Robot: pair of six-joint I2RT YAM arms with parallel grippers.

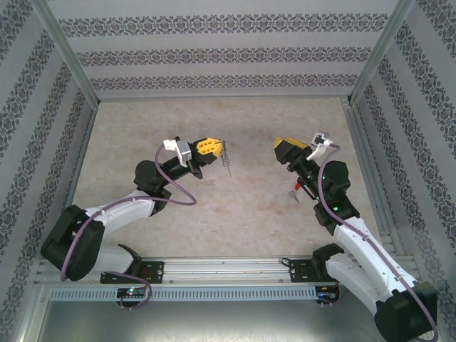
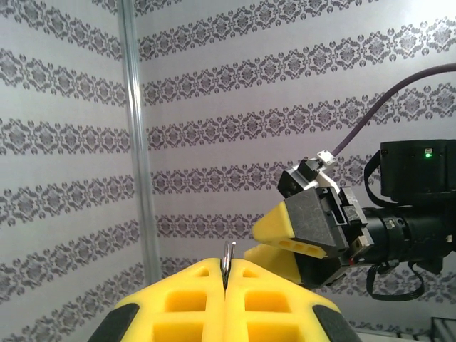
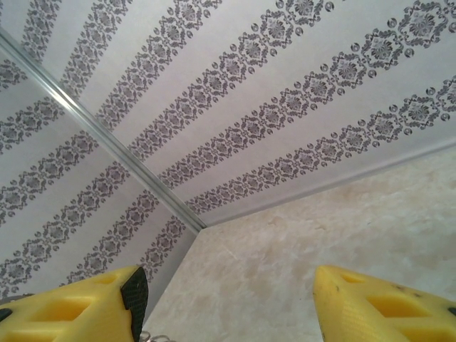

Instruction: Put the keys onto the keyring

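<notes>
Left gripper (image 1: 216, 149) over mid-desk (image 1: 235, 221), clenched on keyring (image 1: 226, 162). Ring hangs from fingertips, thin metal edge nipped between yellow pads (image 2: 178, 303). Right gripper (image 1: 280, 149) faces it, well apart, jaws spread wide, nothing between them. Key (image 1: 293, 191) with red tag lies on desk toward right edge, just beside right arm.

On the beige marbled table (image 1: 214, 221) lie the keys (image 1: 296, 191).
</notes>
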